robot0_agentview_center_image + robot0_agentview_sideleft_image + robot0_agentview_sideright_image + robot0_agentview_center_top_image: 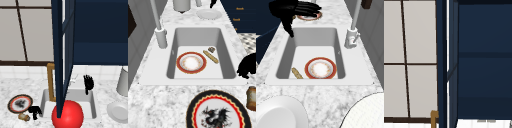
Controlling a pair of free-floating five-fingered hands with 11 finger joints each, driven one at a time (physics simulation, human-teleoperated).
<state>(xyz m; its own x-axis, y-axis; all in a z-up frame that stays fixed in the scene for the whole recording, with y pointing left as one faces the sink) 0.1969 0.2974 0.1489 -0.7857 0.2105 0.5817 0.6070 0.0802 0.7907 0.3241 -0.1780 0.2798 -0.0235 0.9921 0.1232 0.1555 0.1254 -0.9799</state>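
The left hand [35, 111] was seen low on the counter between the dragon plate [20, 103] and the sink [45, 100], just beside a small brown jar [24, 116], with its fingers curled downward and nothing gripped. In the left side view the same hand [247, 65] hung at the sink's front corner, just above the jar [251, 98]. The right hand [88, 83] was held above the basin's far right, fingers spread and reaching out level, thumb apart, empty. A red-rimmed plate [191, 62] and a wooden stick [210, 56] lay in the basin. It was judged that the jar, standing near the counter edge, could be knocked over or pushed off by a careless sideways sweep of the left hand, and that the dragon plate could be nudged as well. An open cabinet door [62, 50] was judged a collision risk for any hand raised beneath it.
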